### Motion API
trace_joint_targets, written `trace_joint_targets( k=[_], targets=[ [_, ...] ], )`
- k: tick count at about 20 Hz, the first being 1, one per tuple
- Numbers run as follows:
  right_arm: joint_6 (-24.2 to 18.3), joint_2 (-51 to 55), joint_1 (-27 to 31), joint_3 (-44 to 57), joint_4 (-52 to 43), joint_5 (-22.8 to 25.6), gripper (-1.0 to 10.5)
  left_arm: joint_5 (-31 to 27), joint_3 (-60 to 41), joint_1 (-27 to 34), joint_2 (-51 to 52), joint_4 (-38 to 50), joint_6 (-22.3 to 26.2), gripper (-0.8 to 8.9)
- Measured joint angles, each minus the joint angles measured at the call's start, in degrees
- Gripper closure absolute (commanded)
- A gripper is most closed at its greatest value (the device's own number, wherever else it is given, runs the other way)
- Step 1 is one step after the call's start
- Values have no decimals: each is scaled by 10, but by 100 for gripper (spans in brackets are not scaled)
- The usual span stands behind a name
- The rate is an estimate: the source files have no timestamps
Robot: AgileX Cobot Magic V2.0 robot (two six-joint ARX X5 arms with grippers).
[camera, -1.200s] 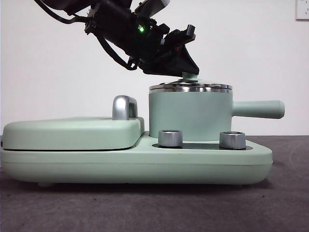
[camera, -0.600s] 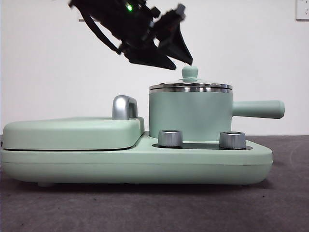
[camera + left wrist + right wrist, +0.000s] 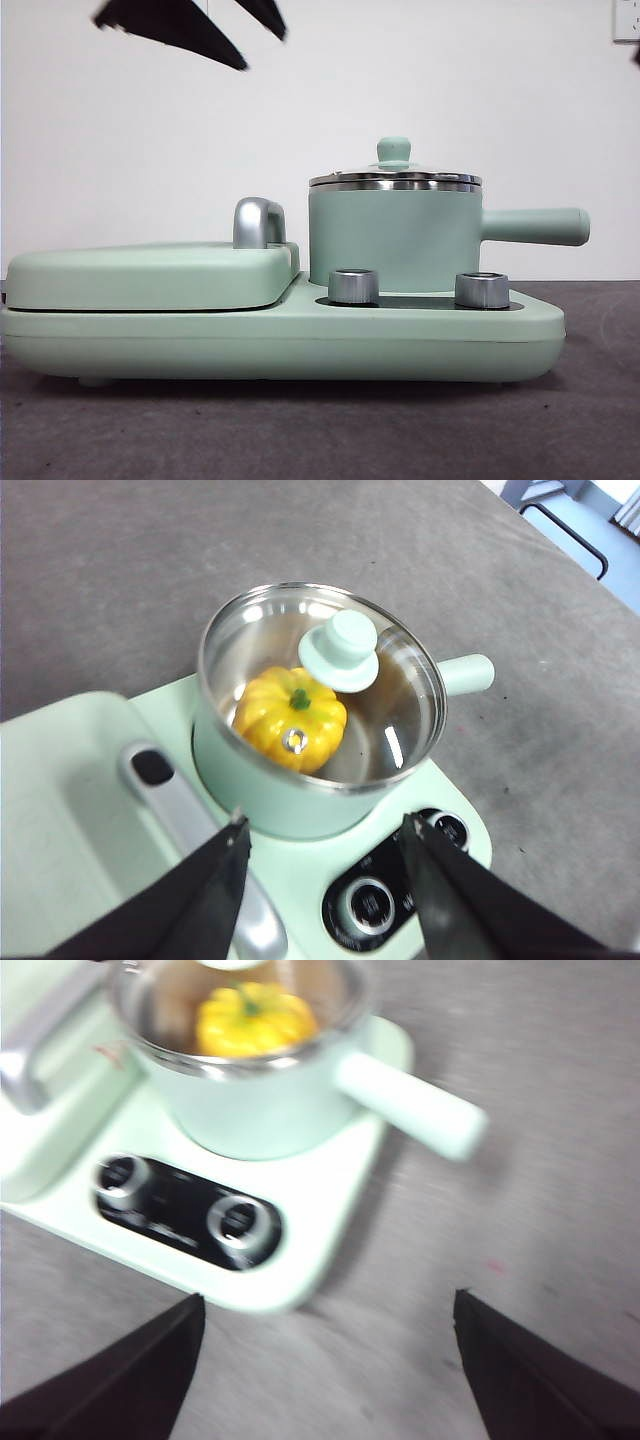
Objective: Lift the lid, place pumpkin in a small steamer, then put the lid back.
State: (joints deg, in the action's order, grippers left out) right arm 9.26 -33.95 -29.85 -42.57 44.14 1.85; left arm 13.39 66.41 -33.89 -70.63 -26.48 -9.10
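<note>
Released left gripper (image 3: 325, 855) hangs above and left of the lidded mint-green saucepan (image 3: 394, 240); round glass lid (image 3: 385, 695) seated over glossy yellow pumpkin (image 3: 290, 718); right gripper (image 3: 325, 1360) open, aside.

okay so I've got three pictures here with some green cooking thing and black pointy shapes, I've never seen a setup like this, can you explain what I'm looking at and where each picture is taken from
This is a robot with two arms at a table, each ending in a gripper of two black jaws.

One picture looks level across the table. The other two come from cameras on the arms' wrists, so the black shapes at their bottom edges are the jaws.

On the table sits a mint-green appliance base with two steel knobs. On it stands the small steamer, a saucepan with a long side handle. The lid, clear glass with a green knob, is on it, and the pumpkin shows through the glass.

The left gripper hangs open above and left of the pot. The right gripper is open too. Neither holds anything.
</note>
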Motion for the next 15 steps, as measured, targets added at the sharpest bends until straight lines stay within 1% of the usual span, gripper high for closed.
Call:
trace_joint_targets(
  k=[2, 5, 11, 15],
  targets=[
    [-2, -28, 0, 0, -33, -21, 564, -1, -14, 9, 38, -18, -6, 563],
    [-4, -76, 0, 0, -83, -50, 564, -18, -56, 30, 102, -33, -8, 563],
    [-5, -125, 0, 0, -153, -94, 564, -19, -124, 56, 189, -56, -11, 563],
    [-5, -153, 0, 0, -187, -124, 564, -31, -162, 71, 246, -79, -24, 563]
  ],
)
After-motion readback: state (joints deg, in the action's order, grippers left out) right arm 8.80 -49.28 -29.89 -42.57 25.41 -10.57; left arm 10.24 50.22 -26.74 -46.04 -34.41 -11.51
